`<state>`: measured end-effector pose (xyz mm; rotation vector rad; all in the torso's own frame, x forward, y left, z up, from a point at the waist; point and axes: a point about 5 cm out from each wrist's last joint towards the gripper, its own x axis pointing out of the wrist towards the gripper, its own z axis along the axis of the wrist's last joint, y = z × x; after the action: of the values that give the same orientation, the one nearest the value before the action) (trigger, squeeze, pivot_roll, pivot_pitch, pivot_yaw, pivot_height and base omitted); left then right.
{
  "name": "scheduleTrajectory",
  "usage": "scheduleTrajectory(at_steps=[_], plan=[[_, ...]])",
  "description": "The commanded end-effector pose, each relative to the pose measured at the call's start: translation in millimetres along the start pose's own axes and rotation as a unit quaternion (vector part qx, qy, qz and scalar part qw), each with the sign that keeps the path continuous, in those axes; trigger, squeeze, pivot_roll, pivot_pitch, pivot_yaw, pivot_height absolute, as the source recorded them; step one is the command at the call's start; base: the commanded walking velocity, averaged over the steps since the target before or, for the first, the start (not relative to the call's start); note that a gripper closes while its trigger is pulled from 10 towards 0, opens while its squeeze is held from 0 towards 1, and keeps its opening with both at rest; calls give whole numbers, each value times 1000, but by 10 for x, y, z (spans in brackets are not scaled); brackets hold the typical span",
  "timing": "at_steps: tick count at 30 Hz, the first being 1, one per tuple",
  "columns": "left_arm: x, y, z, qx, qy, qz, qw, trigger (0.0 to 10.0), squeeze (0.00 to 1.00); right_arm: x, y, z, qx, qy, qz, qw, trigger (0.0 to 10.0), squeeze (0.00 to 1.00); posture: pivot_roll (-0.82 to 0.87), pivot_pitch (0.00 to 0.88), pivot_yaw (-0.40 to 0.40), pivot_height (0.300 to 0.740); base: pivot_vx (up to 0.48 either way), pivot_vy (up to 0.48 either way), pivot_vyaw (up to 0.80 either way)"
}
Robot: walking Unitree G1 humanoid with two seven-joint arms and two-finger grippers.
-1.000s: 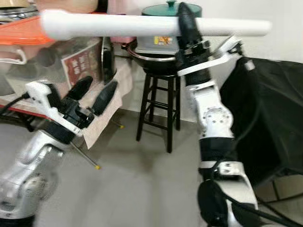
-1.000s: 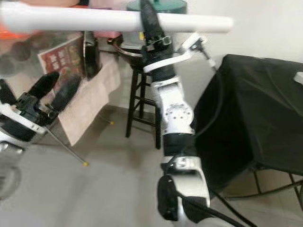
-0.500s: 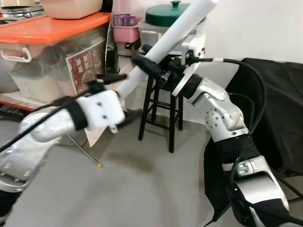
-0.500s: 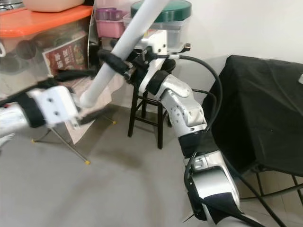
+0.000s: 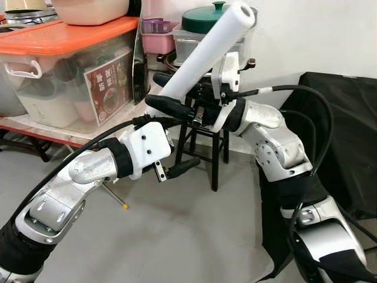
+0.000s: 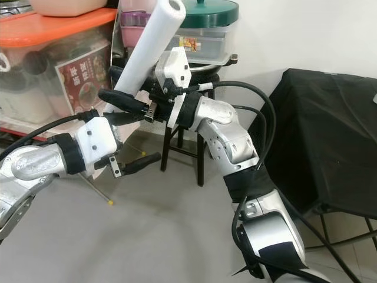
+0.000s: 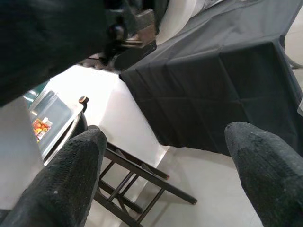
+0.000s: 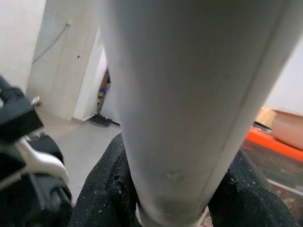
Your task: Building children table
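- The right gripper (image 5: 177,109) was clamped around a thick white tube (image 5: 207,52), its black fingers (image 8: 111,189) pressed against either side of it near the lower end.
- The white tube was held up in the air, slanting from the gripper upward and toward the robot's right, with its rounded top end in front of the green pot lid (image 5: 213,16) at the back.
- The left gripper (image 5: 179,141) sat just below and beside the tube's lower end, its fingers (image 7: 66,175) spread wide apart with nothing between them; one long finger stuck out under the tube over the grey floor (image 5: 171,236).
- Whether the left gripper touched the tube I could not tell.
- Behind the two arms stood a black stool (image 5: 203,147) carrying a dark pan and a clear container under the green lid.
- To the robot's left a table (image 5: 35,131) bore a large clear storage box with an orange lid (image 5: 65,35), a printed leaflet showing through its side.
- On the robot's right a black cloth (image 6: 330,135) was draped over a stand.
- A thin leg of the table, with a yellow tip (image 5: 115,197), stood slanting on the floor.
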<state>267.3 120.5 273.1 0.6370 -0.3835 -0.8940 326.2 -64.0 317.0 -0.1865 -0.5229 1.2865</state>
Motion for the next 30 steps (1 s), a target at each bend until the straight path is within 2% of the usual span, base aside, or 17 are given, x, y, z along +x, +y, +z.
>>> scheduleTrajectory(at_steps=[1,3,4,8,9,11,14,15,18,20,22,23,25,30], plan=[[-186,184,-1,-15,15,43,999,10000,0,-78,-76,-25,-11,22,-6,1000,0,0,30,0,-3,740,0,0,0],[-221,192,2,-22,17,42,999,10000,0,-98,-103,-21,-13,24,-11,1000,0,0,30,0,-3,740,0,0,0],[-320,167,-2,-39,25,25,999,10000,0,-157,-172,-3,-16,28,-26,999,0,0,30,0,-3,740,0,0,0],[-411,132,-18,-54,39,14,998,10000,0,-212,-220,15,-21,31,-36,999,0,0,36,0,-8,740,0,0,0],[-480,132,-50,-55,53,18,997,10000,0,-247,-241,28,-22,33,-39,998,0,0,37,0,-10,740,0,0,0],[-560,214,-122,-51,73,63,994,10000,0,-306,-234,62,-19,30,-22,999,0,0,41,0,-14,740,0,0,0],[-564,244,-138,-49,75,79,993,10000,0,-318,-218,68,-17,30,-11,999,0,0,39,0,-15,740,0,0,0],[-531,264,-128,-56,61,96,992,10000,0,-326,-183,65,-17,32,8,999,0,0,36,0,-17,740,0,0,0],[-483,243,-94,-73,39,97,992,10000,0,-326,-151,57,-16,33,23,999,0,0,36,0,-17,740,0,0,0],[-319,112,15,-116,-19,70,991,10000,0,-314,-18,2,-12,48,76,996,0,0,29,0,-14,740,0,0,0],[-262,59,54,-129,-37,58,989,10000,0,-310,41,-25,-9,55,98,994,0,0,29,0,-14,740,0,0,0],[-262,59,54,-129,-37,58,989,10000,0,-310,41,-25,-9,55,98,994,0,0,29,0,-14,740,0,0,0],[-167,-26,79,-141,-49,41,988,10000,0,-294,101,-50,-4,57,117,991,0,0,23,0,-9,740,0,0,0],[-107,-56,39,-142,-39,40,988,10000,0,-250,139,13,4,33,133,991,0,0,21,0,-5,740,0,0,0]])
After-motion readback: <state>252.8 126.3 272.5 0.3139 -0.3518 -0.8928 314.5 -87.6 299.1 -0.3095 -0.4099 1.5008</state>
